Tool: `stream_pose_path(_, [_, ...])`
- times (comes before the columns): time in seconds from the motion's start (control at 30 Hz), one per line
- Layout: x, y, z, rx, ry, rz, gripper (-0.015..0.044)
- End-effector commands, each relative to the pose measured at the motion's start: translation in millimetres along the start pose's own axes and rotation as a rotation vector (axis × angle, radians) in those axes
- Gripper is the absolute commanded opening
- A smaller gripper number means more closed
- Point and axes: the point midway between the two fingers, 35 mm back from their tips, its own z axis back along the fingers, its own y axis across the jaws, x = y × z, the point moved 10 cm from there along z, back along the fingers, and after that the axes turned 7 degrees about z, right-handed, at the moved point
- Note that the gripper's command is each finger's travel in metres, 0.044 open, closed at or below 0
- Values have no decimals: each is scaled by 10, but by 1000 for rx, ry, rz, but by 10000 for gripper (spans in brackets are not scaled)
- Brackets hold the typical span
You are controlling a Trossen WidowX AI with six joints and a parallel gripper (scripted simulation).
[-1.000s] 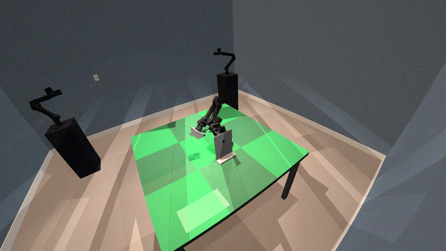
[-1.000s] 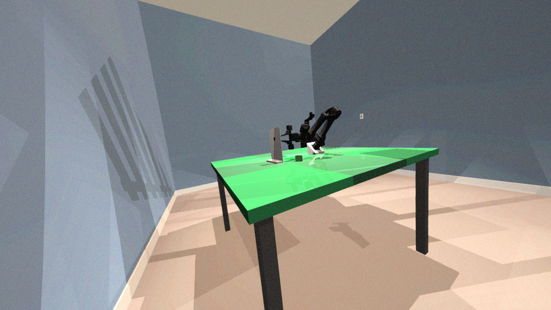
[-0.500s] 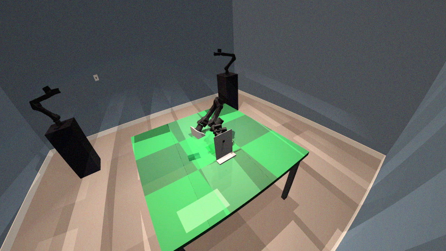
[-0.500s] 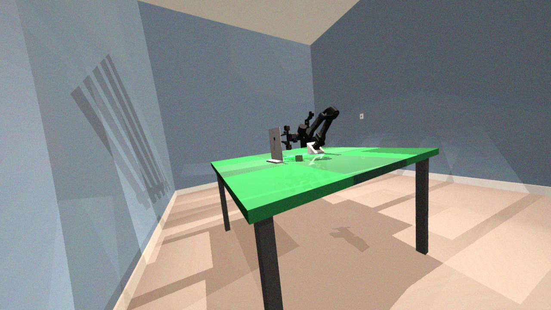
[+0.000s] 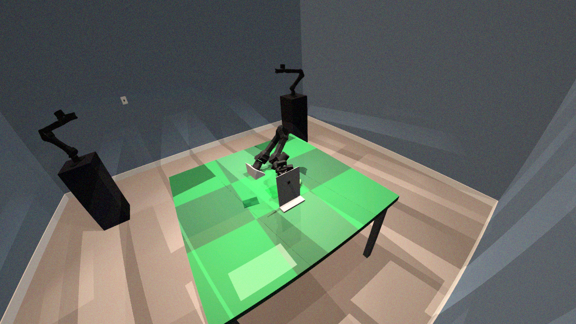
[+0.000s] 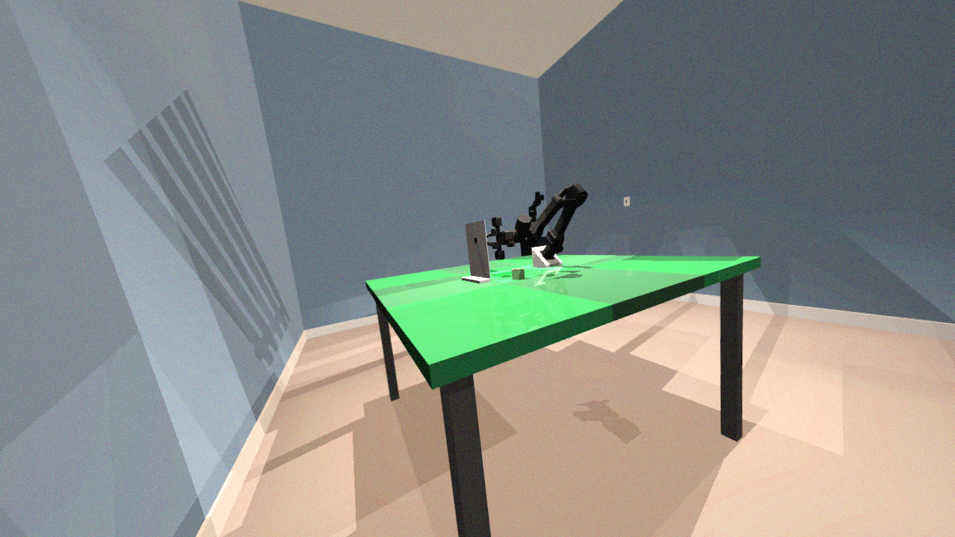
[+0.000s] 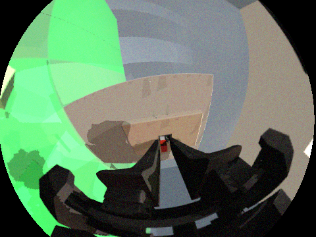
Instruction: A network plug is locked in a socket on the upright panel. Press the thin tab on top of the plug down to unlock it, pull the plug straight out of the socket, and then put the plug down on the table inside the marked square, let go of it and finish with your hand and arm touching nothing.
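- Green bench [image 5: 241, 249] carries an upright grey panel [image 5: 288, 185] on a white foot, near the middle of its top.
- Black arm [image 5: 277, 142] reaches from the far side of the bench, folded low, to the panel's rear face as the top view sees it.
- Gripper [image 7: 164, 141]: in the wrist view the two dark fingers converge to a narrow point directly at the socket. They are drawn in and clamped on the plug.
- Plug [image 7: 164, 145]: a small red body with a white top edge shows between the fingertips. It sits against the pale face of the panel [image 7: 176, 105], in the socket. The thin tab cannot be made out separately at this size.
- In the exterior view the gripper [image 6: 495, 242] stands level, at about mid-height of the panel [image 6: 476, 248] and just beside it. The plug itself is too small to pick out there.
- Marked square [image 5: 250, 201]: a small dark-green patch on the bench, beside the panel and apart from it.
- White angled plate [image 5: 254, 170] stands on the bench next to the arm's lower links, apart from the panel.
- Two further black arms on dark pedestals [image 5: 94, 189] stand on the floor, well apart from the bench.
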Motion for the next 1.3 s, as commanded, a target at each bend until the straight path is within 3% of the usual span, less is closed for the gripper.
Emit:
stream_pose_path(0.0, [-1,1,-2,0,2,-4,49])
stream_pose_path(0.27, [-1,1,-2,0,2,-4,0])
stream_pose_path(1.27, [-40,8,148,1,3,-4,0])
